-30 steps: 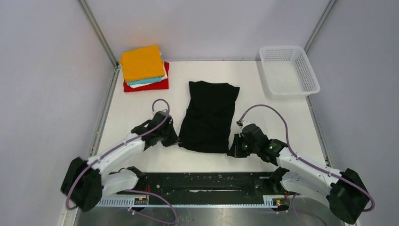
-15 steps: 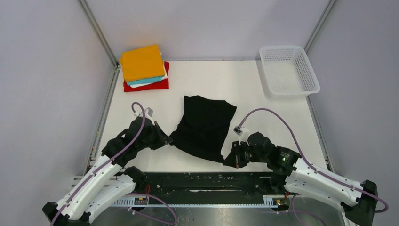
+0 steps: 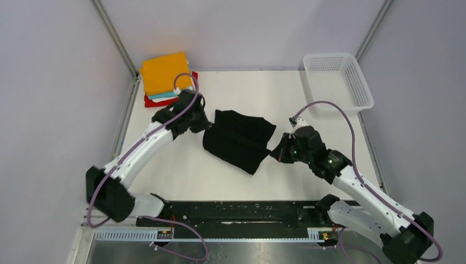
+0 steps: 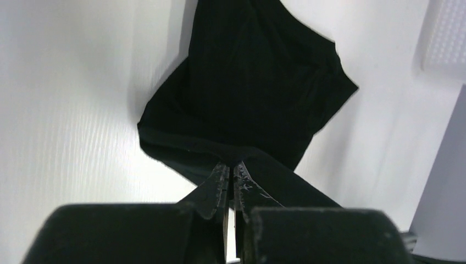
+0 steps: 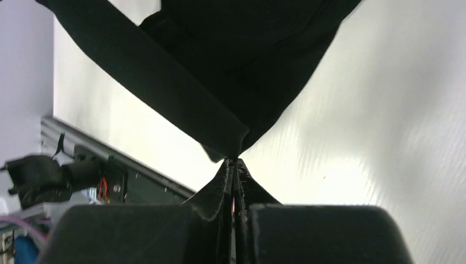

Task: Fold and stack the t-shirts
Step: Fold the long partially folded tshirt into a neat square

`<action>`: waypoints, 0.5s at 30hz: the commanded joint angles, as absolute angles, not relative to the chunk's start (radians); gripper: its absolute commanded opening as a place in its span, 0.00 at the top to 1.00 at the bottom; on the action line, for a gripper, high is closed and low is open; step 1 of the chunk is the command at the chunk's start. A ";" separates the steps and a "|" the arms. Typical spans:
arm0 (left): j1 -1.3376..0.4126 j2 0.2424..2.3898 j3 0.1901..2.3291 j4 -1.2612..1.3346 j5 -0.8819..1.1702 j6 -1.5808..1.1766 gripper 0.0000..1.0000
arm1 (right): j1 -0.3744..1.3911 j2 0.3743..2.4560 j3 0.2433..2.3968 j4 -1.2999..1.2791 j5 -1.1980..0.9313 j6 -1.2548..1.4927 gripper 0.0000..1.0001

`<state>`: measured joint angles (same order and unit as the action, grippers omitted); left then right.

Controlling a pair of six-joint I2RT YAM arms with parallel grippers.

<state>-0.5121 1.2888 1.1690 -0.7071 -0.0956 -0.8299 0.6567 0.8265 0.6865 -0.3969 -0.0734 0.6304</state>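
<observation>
If this is to end on the folded stack [image 3: 165, 74], what matters to me is that the black shirt [image 3: 239, 142] lies just beside it, with its long axis running away from the stack. My left gripper [image 3: 207, 127] is the one nearest the stack, jaws pinched flat on a shirt edge. My right gripper [image 3: 273, 154], well beyond, is likewise pinched on the far edge.

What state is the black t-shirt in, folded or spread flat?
Partly folded: the black t-shirt lies doubled over itself, its hem pinched by the left end effector and right end effector.
</observation>
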 commanded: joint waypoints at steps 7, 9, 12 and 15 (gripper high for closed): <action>-0.398 1.672 1.492 -0.604 -0.082 -0.727 1.00 | 0.382 1.159 0.877 -0.287 -0.153 0.527 1.00; -0.391 1.745 1.552 -0.599 -0.066 -0.717 1.00 | 0.344 1.224 0.902 -0.253 -0.186 0.525 1.00; -0.386 1.845 1.643 -0.604 -0.060 -0.707 1.00 | 0.299 1.317 0.948 -0.234 -0.221 0.516 1.00; -0.379 1.951 1.729 -0.614 -0.081 -0.705 1.00 | 0.260 1.402 0.985 -0.197 -0.230 0.503 1.00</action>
<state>-0.4068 1.8668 1.6127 -0.6514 -0.0399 -0.7364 0.3088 1.3243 0.9142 -0.2462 -0.2031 0.5468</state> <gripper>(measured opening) 0.018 0.014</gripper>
